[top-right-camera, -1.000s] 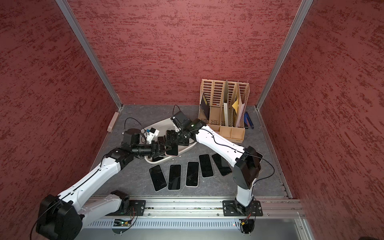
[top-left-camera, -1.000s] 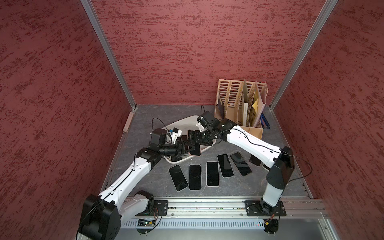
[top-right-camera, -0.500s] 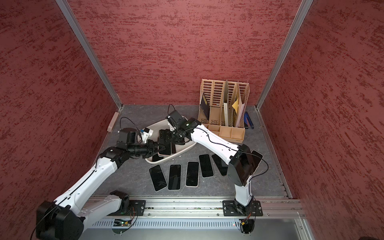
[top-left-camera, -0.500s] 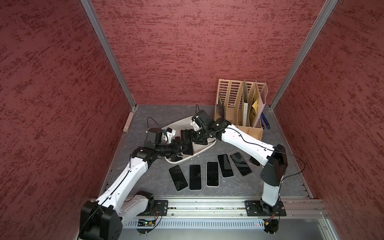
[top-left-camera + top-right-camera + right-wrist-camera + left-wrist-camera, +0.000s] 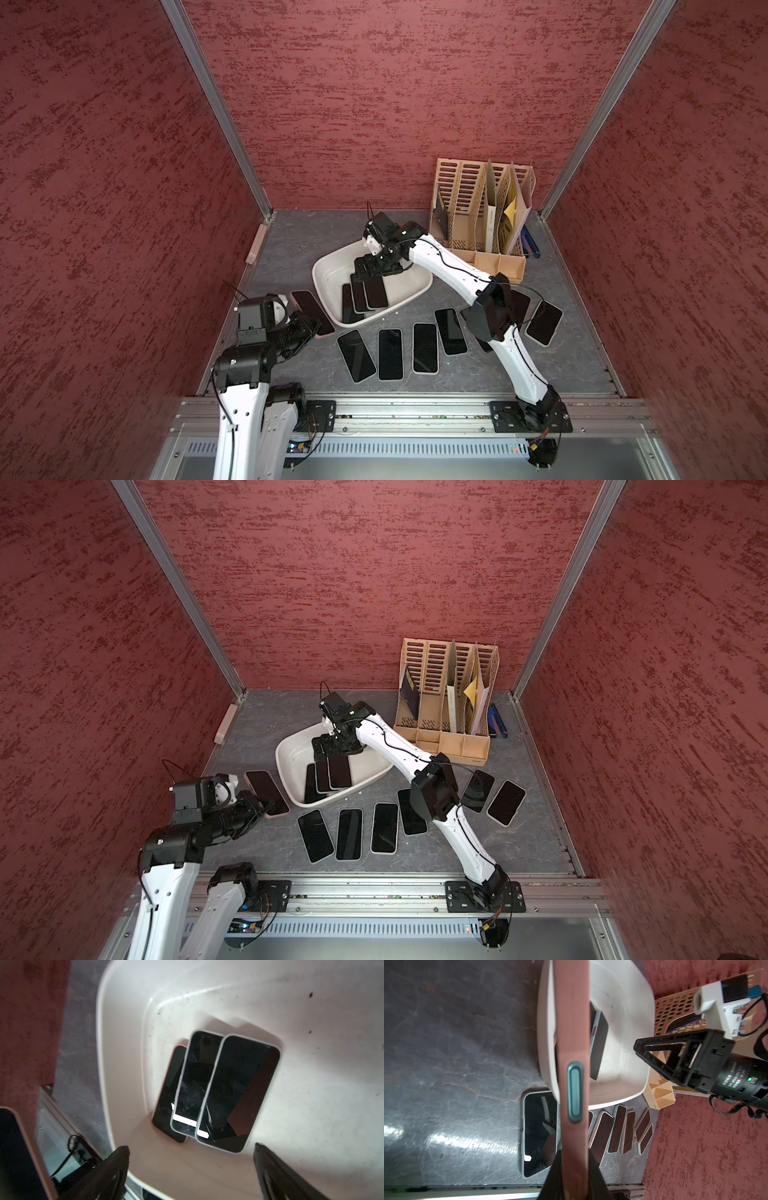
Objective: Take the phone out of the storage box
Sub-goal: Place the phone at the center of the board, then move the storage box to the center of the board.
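White plastic, shallow and round-cornered, the storage box [image 5: 328,272] sits mid-bench with three phones [image 5: 363,297] left inside. They overlap one another, face up, toward its near left corner.

The left gripper [image 5: 316,327] is clamped on the near end of a phone with a pinkish edge [image 5: 311,308]. That phone is outside the box, just beside its left wall and over the grey bench [image 5: 286,249]. Whether its far end rests on anything I cannot tell. The left wrist view shows it edge-on between the fingers.

The right gripper [image 5: 365,272] hangs over the far end of the three phones, jaws wide apart and holding nothing. In the right wrist view both fingertips stand clear of the top phone [image 5: 239,1093].

Near the box, a row of phones [image 5: 390,354] lies face up on the bench. There are at least six, some partly hidden by the right arm.

As I judge it, most of the emptying is done. One phone is out and waiting to be set down, and three are left to lift. The right gripper looks placed to take the next.
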